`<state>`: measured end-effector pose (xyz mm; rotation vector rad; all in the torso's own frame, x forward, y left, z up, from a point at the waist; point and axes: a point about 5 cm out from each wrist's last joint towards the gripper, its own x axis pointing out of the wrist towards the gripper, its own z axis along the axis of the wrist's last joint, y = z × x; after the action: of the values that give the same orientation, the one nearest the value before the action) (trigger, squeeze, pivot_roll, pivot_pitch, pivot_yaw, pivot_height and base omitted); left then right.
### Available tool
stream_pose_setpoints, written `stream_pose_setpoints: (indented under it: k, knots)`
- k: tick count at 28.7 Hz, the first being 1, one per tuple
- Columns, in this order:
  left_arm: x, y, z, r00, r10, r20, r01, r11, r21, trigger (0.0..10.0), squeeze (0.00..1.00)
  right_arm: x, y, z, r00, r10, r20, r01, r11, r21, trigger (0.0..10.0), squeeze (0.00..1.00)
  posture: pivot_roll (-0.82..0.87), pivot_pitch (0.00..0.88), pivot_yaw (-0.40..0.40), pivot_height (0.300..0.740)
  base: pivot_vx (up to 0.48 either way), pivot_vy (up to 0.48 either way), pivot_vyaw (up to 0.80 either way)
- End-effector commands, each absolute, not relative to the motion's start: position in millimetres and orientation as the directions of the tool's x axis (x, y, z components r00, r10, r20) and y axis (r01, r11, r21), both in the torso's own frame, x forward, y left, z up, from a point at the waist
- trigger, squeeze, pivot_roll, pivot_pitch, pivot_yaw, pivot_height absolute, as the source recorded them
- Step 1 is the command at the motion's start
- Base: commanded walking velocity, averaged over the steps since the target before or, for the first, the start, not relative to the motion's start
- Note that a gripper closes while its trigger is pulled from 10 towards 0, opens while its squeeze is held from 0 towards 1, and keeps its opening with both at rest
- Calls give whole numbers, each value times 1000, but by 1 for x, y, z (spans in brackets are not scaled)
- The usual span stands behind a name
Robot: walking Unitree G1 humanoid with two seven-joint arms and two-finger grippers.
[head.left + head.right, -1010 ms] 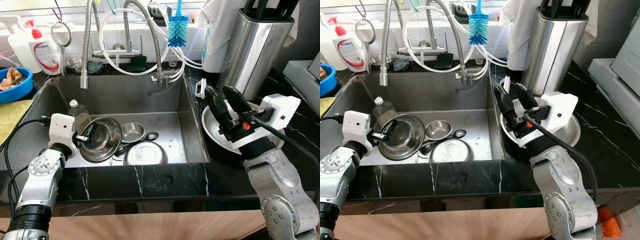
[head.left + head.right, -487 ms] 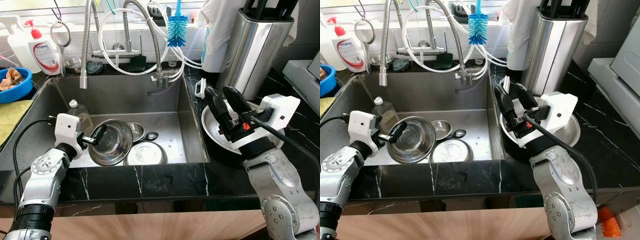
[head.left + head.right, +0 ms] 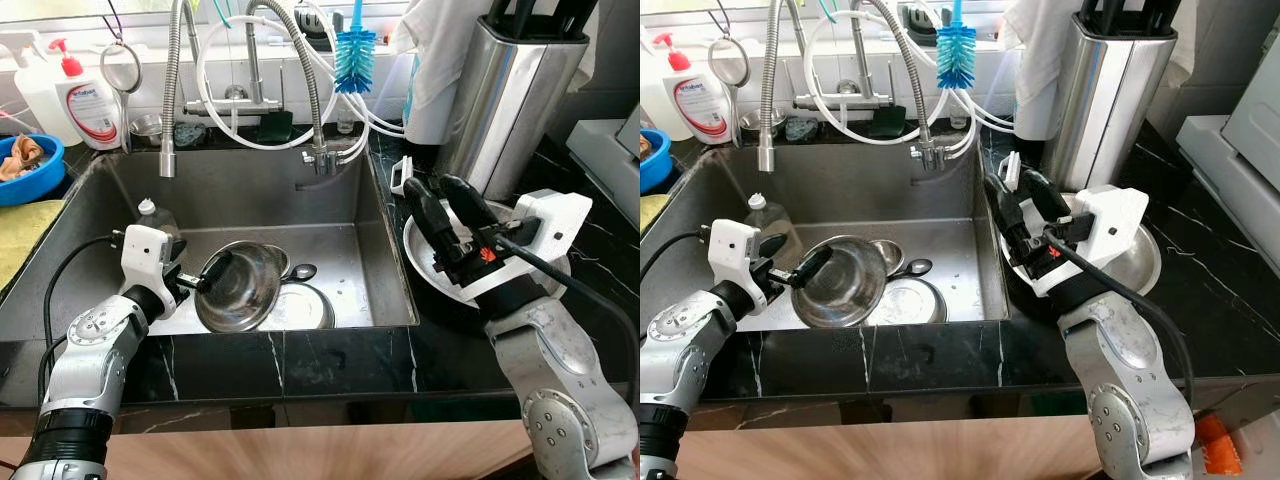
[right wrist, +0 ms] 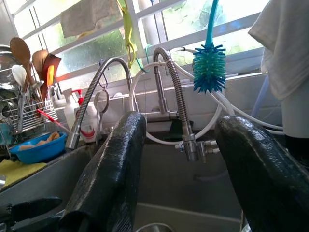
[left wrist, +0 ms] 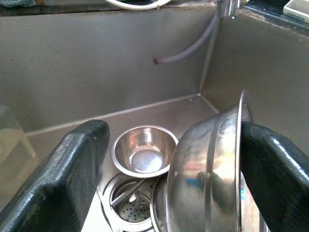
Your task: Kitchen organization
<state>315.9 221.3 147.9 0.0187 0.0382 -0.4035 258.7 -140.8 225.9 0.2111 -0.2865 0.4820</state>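
Steel bowl (image 3: 240, 290), the large one, hangs tipped on its side over the sink (image 3: 385, 270) floor, at about 7 o'clock in the basin from my head camera. My left gripper (image 3: 203, 284) has it by the rim: in the wrist view one finger (image 5: 275, 183) presses the inside of the rim while the other finger (image 5: 67, 174) stands well apart from the bowl's outer wall, so the fingers are spread wide and the bowl leans against just one of them. Its hollow faces toward my head camera, and its lower edge sits just above a flat steel lid (image 3: 305, 305) lying on the sink floor. Behind it, toward 12 o'clock, a small steel bowl (image 5: 144, 152) rests upright beside the drain strainer (image 5: 128, 205). A clear plastic bottle (image 3: 150, 218) stands at 9 o'clock of the bowl, near my left wrist. The basin's right wall lies close at 3 o'clock, and open sink floor shows toward the back wall.

My right gripper (image 3: 440, 205) hovers over a steel bowl (image 3: 425, 265) on the black counter (image 3: 600, 260) just right of the sink edge, fingers parted and holding nothing. A tall steel knife block (image 3: 510, 90) stands at 1 o'clock of it, and a blue bottle brush (image 3: 354, 55) hangs near the taps.
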Motion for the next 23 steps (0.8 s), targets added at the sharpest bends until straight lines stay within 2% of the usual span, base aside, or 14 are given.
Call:
stream_pose_setpoints:
  k: [1,2,3,4,6,7,8,9,14,15,16,17,23]
  knots:
    - [316,221,156,917,-397,-31,398,917,39,10000,1000,257,-139,227,841,439,318,-496,859,125,10000,0,18,42,39,740,0,0,0]
    - [316,221,156,918,-395,-30,396,917,36,10000,1000,258,-139,227,841,439,317,-496,859,125,10000,0,20,40,39,740,0,0,0]
    - [316,221,156,918,-395,-30,396,917,36,10000,0,258,-139,227,841,440,316,-497,859,124,10000,0,20,40,39,740,0,0,0]
    - [316,220,156,914,-405,-32,405,914,29,10000,0,258,-139,227,841,440,314,-496,859,125,10000,0,20,40,39,740,0,0,0]
    - [312,215,155,885,-464,-44,465,885,13,9176,0,258,-139,226,844,441,307,-495,860,126,10000,0,19,39,39,740,0,0,0]
    - [309,210,154,862,-504,-52,505,863,2,9686,59,258,-138,225,845,442,301,-495,860,125,10000,0,20,39,40,740,0,0,0]
    - [309,210,154,861,-506,-52,506,862,3,9686,59,258,-138,225,845,443,301,-495,860,125,10000,0,19,39,39,740,0,0,0]
    - [309,210,154,862,-505,-49,505,863,-13,10000,1000,258,-138,225,845,443,300,-495,860,124,10000,0,20,40,40,740,0,0,0]
    - [310,208,153,874,-483,-46,483,875,-9,10000,1000,258,-139,226,843,441,307,-495,860,123,10000,0,17,42,40,740,0,0,0]
    - [310,208,154,879,-475,-43,475,880,-12,10000,455,258,-139,227,844,439,310,-494,861,126,10000,0,17,42,40,740,0,0,0]
    - [310,209,154,883,-467,-40,467,884,-12,10000,24,258,-140,227,845,436,311,-492,862,127,10000,0,16,42,41,740,0,0,0]
    - [311,210,155,890,-455,-36,455,891,-2,10000,0,258,-140,227,847,431,311,-486,865,127,10000,0,16,42,41,740,0,0,0]
    - [316,216,157,944,-330,2,330,943,32,10000,0,262,-148,227,885,348,310,-403,905,134,10000,0,14,41,41,740,0,0,0]
